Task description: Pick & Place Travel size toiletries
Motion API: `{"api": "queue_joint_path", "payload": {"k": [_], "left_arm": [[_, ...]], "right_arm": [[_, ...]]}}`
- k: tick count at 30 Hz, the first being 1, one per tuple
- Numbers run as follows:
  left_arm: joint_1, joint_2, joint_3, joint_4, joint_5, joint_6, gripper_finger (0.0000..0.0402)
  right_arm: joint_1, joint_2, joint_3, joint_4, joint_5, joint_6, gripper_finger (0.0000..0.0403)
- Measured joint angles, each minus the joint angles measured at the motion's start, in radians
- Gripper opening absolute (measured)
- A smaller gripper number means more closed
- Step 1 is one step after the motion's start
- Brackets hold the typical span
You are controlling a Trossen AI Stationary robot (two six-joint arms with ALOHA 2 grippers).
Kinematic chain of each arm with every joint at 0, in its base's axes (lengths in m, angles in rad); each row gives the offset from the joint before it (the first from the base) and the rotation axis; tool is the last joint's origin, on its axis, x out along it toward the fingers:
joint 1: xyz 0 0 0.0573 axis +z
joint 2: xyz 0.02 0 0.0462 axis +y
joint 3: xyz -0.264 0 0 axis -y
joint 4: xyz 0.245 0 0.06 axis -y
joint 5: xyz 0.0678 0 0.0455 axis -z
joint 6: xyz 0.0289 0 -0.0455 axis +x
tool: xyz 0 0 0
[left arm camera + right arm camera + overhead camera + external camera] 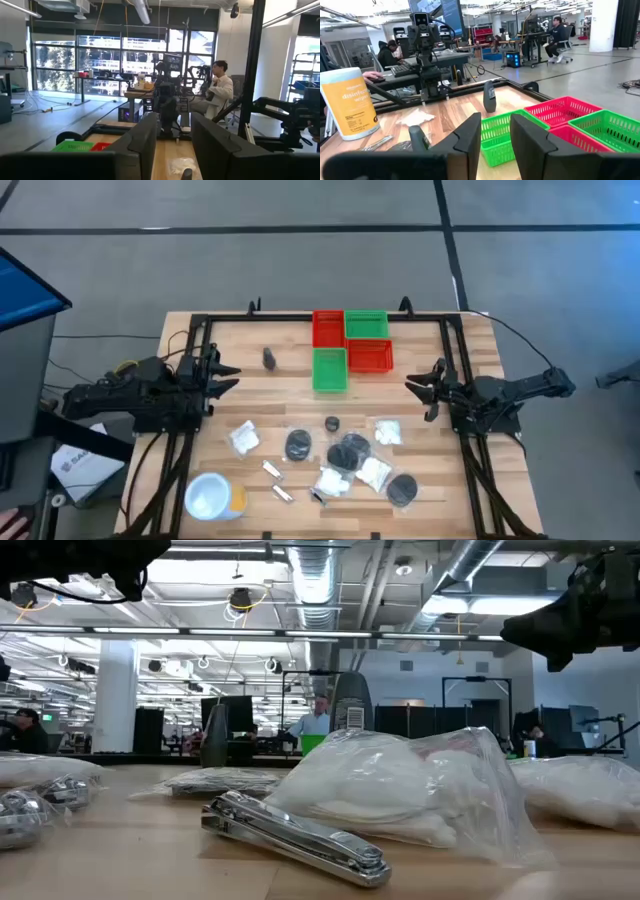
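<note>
The travel size toiletries lie loose on the wooden table's near half: white wrapped packets [244, 438] [386, 432] [372, 472], black discs [298, 445] [402, 488] and silver nail clippers. A small dark grey bottle [270, 358] [490, 96] stands upright farther back, left of the bins. My left gripper [234, 378] [175, 145] hovers at the table's left side, open and with nothing between its fingers. My right gripper [418, 383] [495, 145] hovers at the right side, also open with nothing in it. Both point toward the table's middle.
Red and green bins [350, 340] [560, 115] stand in a cluster at the far middle. A white round tub with an orange side [210, 495] [350, 102] stands near the front left. A black frame [300, 317] runs around the table. People sit at desks in the room beyond.
</note>
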Motion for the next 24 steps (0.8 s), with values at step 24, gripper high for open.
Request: {"api": "queue_joint_path", "payload": {"k": [24], "left_arm": [[0.0, 0.04, 0.0, 0.018, -0.105, -0.007, 0.0112]], "right_arm": [[0.0, 0.0, 0.0, 0.0, 0.0, 0.0, 0.0096]]}}
